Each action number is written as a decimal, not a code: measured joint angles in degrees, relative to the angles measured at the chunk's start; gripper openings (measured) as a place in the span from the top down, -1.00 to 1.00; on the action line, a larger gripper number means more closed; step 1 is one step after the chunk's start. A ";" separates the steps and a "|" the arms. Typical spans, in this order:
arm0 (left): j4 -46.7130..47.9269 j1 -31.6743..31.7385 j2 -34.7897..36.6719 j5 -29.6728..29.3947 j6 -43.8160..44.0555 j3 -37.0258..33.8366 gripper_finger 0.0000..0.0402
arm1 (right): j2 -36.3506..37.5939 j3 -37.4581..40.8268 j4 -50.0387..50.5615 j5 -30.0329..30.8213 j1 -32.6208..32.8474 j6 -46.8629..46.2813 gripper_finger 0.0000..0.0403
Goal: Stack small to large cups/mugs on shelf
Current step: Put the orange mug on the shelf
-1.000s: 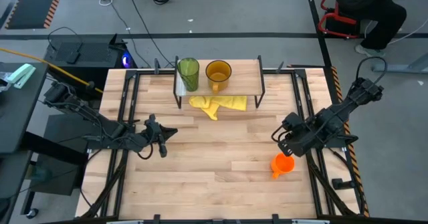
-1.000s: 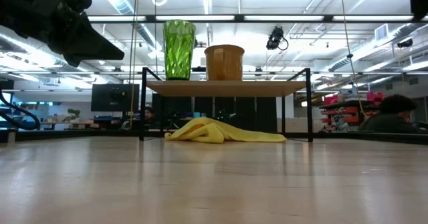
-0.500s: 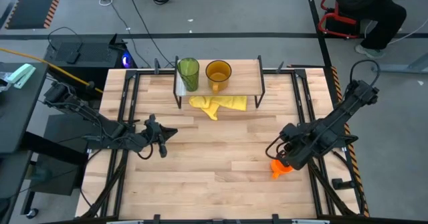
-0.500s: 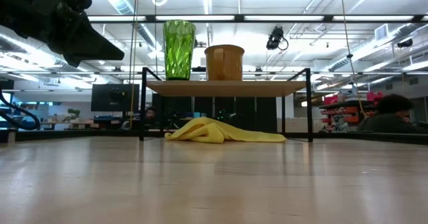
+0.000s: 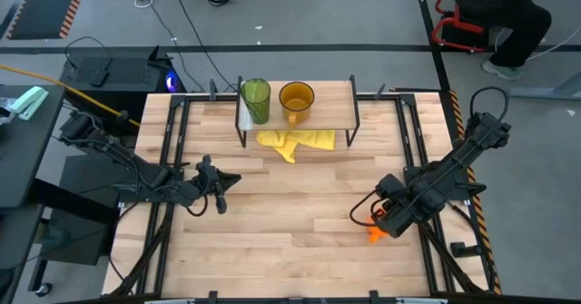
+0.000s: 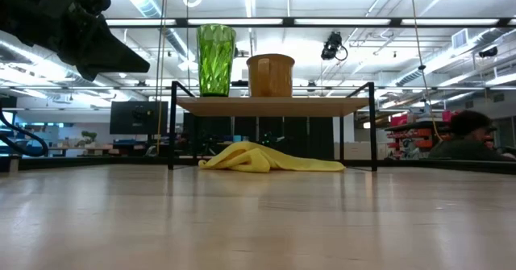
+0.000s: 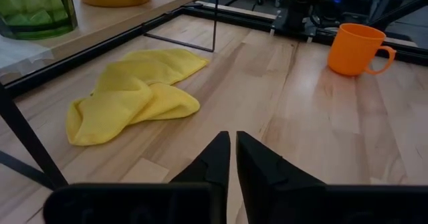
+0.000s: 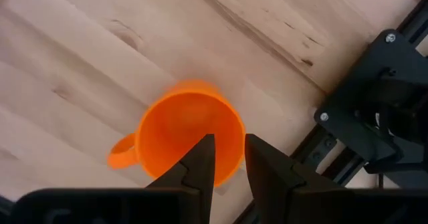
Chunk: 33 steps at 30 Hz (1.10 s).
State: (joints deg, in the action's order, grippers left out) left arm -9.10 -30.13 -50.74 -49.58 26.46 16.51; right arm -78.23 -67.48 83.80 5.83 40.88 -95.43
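Since a second ago the right gripper (image 8: 226, 158) has dropped from beside the small bright orange plastic mug (image 8: 190, 134) to directly over it, near the table's front right edge; its fingers are still well above the mug's rim with a narrow gap, not yet clamping. The left gripper (image 7: 229, 158) is hovering at mid-left, fingers nearly together, holding nothing. Farther back, a crumpled yellow cloth (image 5: 298, 141) is lying under the low wooden-topped wire shelf (image 5: 334, 98), which is carrying the tall olive-green tumbler (image 5: 255, 100) and amber-yellow mug (image 5: 296, 99).
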 joint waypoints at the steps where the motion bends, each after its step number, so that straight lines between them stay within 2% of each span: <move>1: 0.00 0.00 0.00 0.02 0.00 0.00 0.82 | 0.22 1.01 -0.64 -0.42 0.24 -0.32 0.56; 13: 0.00 0.00 0.00 0.02 -0.02 0.00 0.88 | 3.68 12.26 -13.42 -1.28 5.98 -7.36 0.56; 22: 0.00 0.00 0.00 0.00 -0.02 0.00 0.82 | 3.68 14.57 -13.32 -1.26 6.30 -9.82 0.56; 33: 0.00 0.02 0.00 -0.03 -0.02 0.00 0.88 | 3.75 17.83 -14.22 -1.69 6.27 -11.29 0.56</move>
State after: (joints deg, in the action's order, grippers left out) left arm -9.10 -30.11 -50.74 -49.62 26.44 16.51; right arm -74.48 -49.65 69.58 4.14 47.16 -106.72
